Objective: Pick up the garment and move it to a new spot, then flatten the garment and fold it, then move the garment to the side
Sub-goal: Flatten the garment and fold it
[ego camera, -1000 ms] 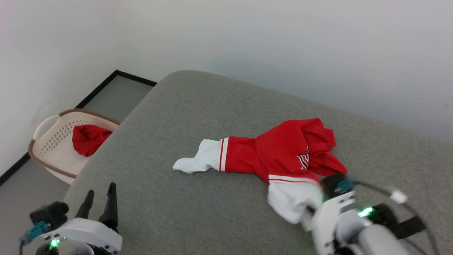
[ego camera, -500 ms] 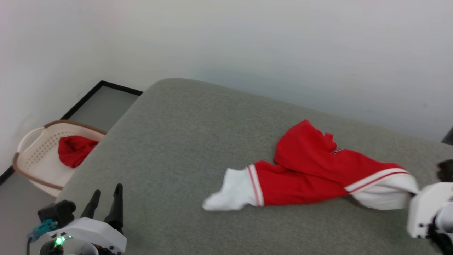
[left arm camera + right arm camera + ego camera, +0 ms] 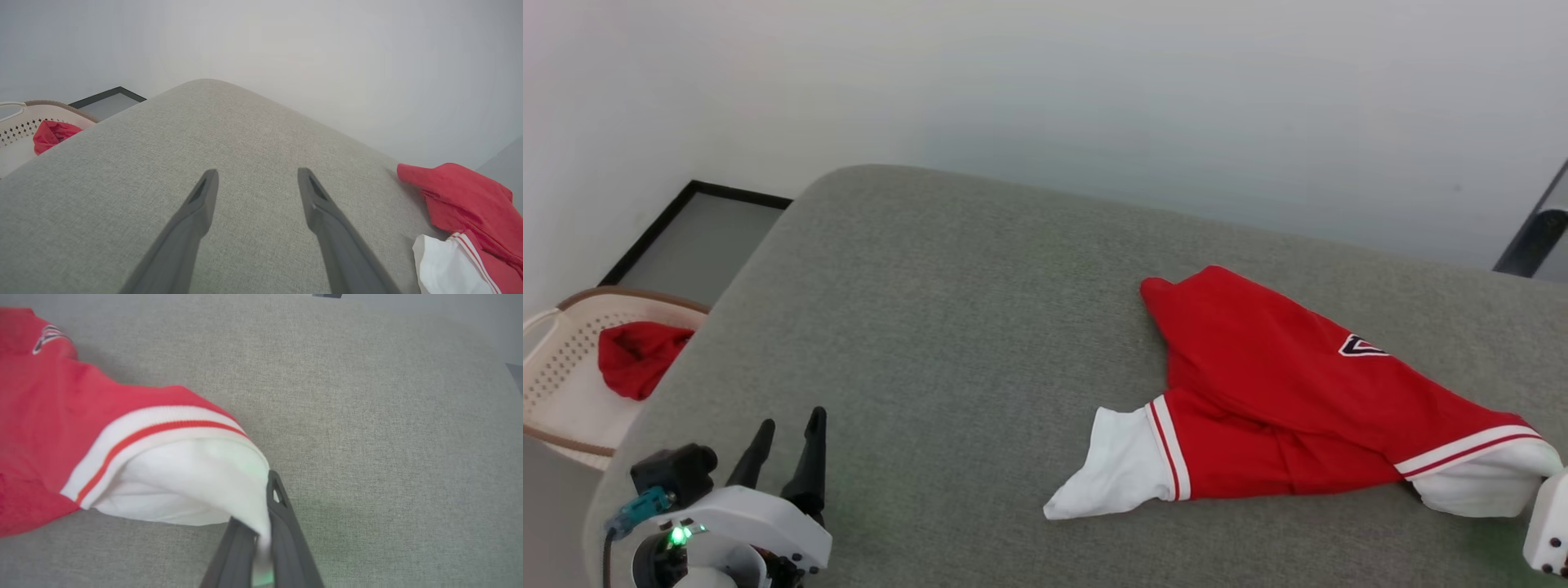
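the bright red soft-fabric garment (image 3: 1258, 384) with two white-ended limbs lies spread out toward the right of the grey woven upholstered surface (image 3: 931, 310), perhaps a bed or sofa. its small black-and-white logo (image 3: 1360, 346) faces up. the right gripper (image 3: 258, 516) is clamped on the white end (image 3: 184, 482) of the right-hand limb, cloth pinched between its dark fingers. the left gripper (image 3: 792, 418) hovers over bare fabric at the near left, fingers wide apart, well clear of the garment. a cream perforated plastic basket (image 3: 556, 327) on the floor at left holds another red cloth (image 3: 637, 355).
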